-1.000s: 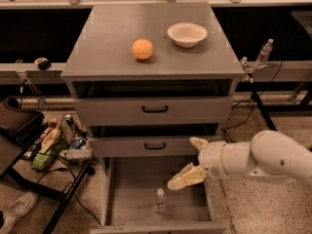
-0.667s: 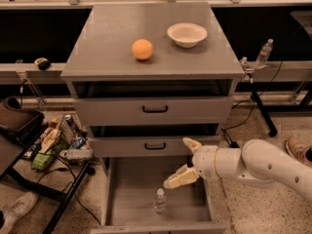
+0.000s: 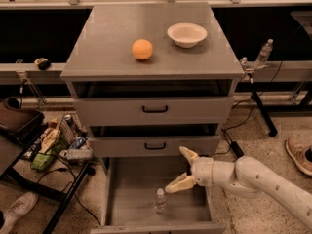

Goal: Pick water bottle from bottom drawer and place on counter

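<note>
The water bottle (image 3: 160, 200) stands upright on the grey floor of the open bottom drawer (image 3: 131, 186), near its front. My gripper (image 3: 178, 170) is open, its two pale fingers spread wide. It hangs over the drawer, just right of and above the bottle's cap, not touching it. The white arm reaches in from the lower right. The counter (image 3: 112, 38) on top of the cabinet carries an orange ball (image 3: 142, 49) and a white bowl (image 3: 186, 34).
Two shut drawers with black handles (image 3: 155, 109) are above the open one. A low rack with cans and packets (image 3: 58, 143) stands at the left. A second bottle (image 3: 263, 53) stands on a ledge at the right. A shoe (image 3: 298, 154) is at the far right.
My gripper and arm have moved left over the open drawer, closer to the bottle. The bottle has not moved.
</note>
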You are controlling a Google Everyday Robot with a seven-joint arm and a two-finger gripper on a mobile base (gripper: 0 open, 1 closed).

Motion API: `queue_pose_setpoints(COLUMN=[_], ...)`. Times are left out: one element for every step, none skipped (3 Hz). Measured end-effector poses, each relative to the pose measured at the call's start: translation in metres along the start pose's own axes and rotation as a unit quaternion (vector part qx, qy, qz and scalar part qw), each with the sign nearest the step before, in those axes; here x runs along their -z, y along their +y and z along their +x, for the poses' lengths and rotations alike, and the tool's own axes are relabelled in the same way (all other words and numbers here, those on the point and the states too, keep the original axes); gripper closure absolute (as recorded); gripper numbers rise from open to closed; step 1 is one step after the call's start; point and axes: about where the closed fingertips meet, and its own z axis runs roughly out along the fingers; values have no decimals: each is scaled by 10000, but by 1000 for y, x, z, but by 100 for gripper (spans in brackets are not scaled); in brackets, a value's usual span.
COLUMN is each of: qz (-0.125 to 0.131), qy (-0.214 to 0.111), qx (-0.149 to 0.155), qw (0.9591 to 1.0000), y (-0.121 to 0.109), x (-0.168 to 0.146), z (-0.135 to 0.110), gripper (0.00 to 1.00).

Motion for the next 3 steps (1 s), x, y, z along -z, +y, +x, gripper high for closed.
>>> queue_pose_setpoints(qz=[-189, -190, -472], qy=[-243, -242, 3], qx=[-302, -302, -209], qw=[9991, 9991, 9987], y=[-4, -4, -1], x=[-13, -13, -42], z=[44, 44, 72], gripper=[0, 0, 0])
